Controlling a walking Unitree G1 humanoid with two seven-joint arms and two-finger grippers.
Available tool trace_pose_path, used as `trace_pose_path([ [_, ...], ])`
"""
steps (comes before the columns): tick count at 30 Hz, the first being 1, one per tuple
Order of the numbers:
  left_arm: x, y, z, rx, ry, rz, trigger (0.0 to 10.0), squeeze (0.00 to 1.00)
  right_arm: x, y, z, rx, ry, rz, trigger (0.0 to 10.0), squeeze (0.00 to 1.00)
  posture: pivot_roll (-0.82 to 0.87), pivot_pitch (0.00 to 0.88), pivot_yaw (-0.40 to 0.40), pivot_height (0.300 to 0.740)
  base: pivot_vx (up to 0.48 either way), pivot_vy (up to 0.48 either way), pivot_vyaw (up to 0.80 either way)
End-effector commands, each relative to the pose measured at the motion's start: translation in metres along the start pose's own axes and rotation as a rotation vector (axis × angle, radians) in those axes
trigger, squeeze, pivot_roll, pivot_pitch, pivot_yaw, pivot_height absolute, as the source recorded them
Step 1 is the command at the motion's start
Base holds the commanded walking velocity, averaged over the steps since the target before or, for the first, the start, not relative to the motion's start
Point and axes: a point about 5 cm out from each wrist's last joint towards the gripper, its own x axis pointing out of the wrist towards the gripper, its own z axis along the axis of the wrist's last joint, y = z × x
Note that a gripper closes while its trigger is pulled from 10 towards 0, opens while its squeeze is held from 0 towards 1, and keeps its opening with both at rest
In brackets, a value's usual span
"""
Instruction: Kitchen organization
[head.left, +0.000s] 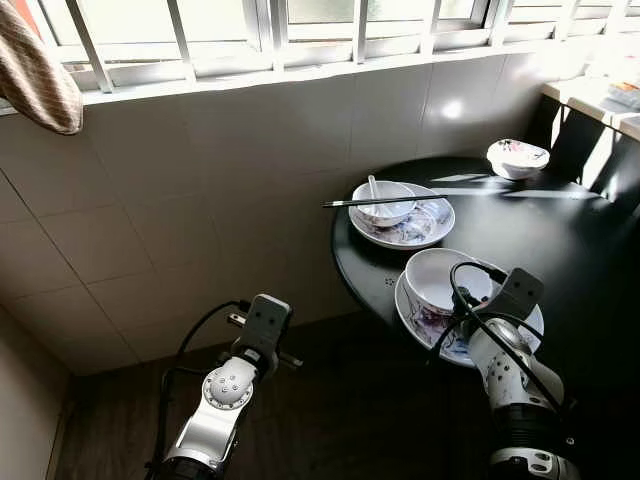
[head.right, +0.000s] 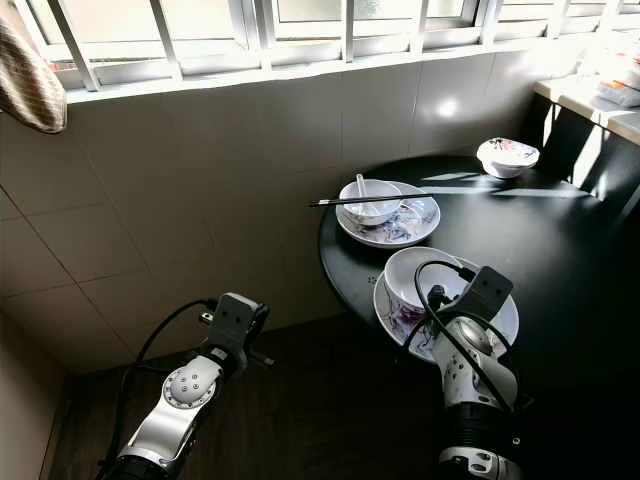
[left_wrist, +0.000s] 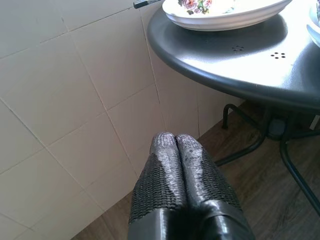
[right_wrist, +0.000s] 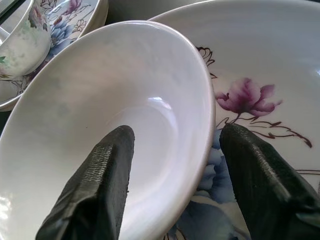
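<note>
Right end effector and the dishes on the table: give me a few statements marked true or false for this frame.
1. The right end effector straddles the rim of the near bowl, one finger inside. True.
2. That bowl sits on a floral plate. True.
3. The chopsticks lie on the floor. False: they rest across the far bowl.
4. The left end effector is open over the table. False: it is shut, below the table edge near the wall.
</note>
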Motion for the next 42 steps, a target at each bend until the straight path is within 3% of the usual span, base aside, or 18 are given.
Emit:
trace_pose_path([
  [1,0.001,0.003,0.003,-0.008,-0.017,0.01,10.0,0.0,0.0,0.005,0.001,0.043,0.016,0.013,10.0,0.0,0.09,0.0,0.002,0.74,0.0,0.0,0.0],
  [6,0.001,0.003,0.003,-0.008,-0.017,0.009,10.0,0.0,0.0,0.007,0.0,0.075,0.045,0.032,10.0,0.0,0.09,0.0,0.002,0.74,0.0,0.0,0.0],
  [9,0.002,0.003,0.003,-0.007,-0.017,0.008,10.0,0.0,-0.001,0.017,-0.013,0.198,0.176,0.091,9.9,0.0,0.09,0.0,0.002,0.74,0.0,0.0,0.0],
  [10,0.002,0.003,0.003,-0.007,-0.017,0.008,10.0,0.0,-0.001,0.017,-0.013,0.198,0.176,0.091,9.9,0.0,0.09,0.0,0.002,0.74,0.0,0.0,0.0],
  [11,0.002,0.003,0.003,-0.007,-0.016,0.008,10.0,0.0,-0.001,0.018,-0.015,0.225,0.192,0.092,7.1,0.0,0.09,0.0,0.001,0.74,0.0,0.0,0.0],
  [12,0.002,0.003,0.003,-0.007,-0.016,0.008,10.0,0.0,0.0,0.017,-0.017,0.251,0.204,0.082,2.7,0.0,0.09,0.0,0.001,0.74,0.0,0.0,0.0],
  [13,0.002,0.003,0.003,-0.008,-0.017,0.007,10.0,0.0,0.0,0.017,-0.017,0.266,0.211,0.076,0.8,0.0,0.09,0.0,0.001,0.74,0.0,0.0,0.0],
  [14,0.002,0.003,0.003,-0.008,-0.017,0.007,10.0,0.0,0.0,0.017,-0.017,0.266,0.211,0.076,0.8,0.0,0.09,0.0,0.001,0.74,0.0,0.0,0.0],
  [15,0.002,0.003,0.003,-0.008,-0.017,0.008,10.0,0.0,0.0,0.017,-0.018,0.287,0.219,0.074,0.0,0.0,0.09,0.0,0.002,0.74,0.0,0.0,0.0],
  [23,0.002,0.003,0.002,-0.01,-0.015,0.007,10.0,0.0,-0.002,0.021,-0.008,0.33,0.194,0.082,0.0,0.0,0.09,0.0,0.002,0.74,0.0,0.0,0.0],
  [37,0.002,0.004,0.002,-0.014,-0.014,0.007,10.0,0.0,-0.006,0.016,0.018,0.379,-0.017,0.045,0.0,0.0,0.09,0.0,0.007,0.74,0.0,0.0,0.0],
  [39,0.002,0.005,0.001,-0.014,-0.014,0.007,10.0,0.0,-0.011,0.019,0.038,0.34,-0.159,0.09,0.0,0.0,0.09,0.0,0.01,0.74,0.0,0.0,0.0],
  [40,0.002,0.005,0.001,-0.014,-0.014,0.007,10.0,0.0,-0.011,0.019,0.038,0.34,-0.159,0.09,0.0,0.0,0.09,0.0,0.01,0.74,0.0,0.0,0.0],
  [42,0.001,0.006,0.001,-0.015,-0.015,0.007,10.0,0.0,-0.02,0.035,0.051,0.258,-0.258,0.211,0.0,0.0,0.09,0.0,0.012,0.74,0.0,0.0,0.0],
])
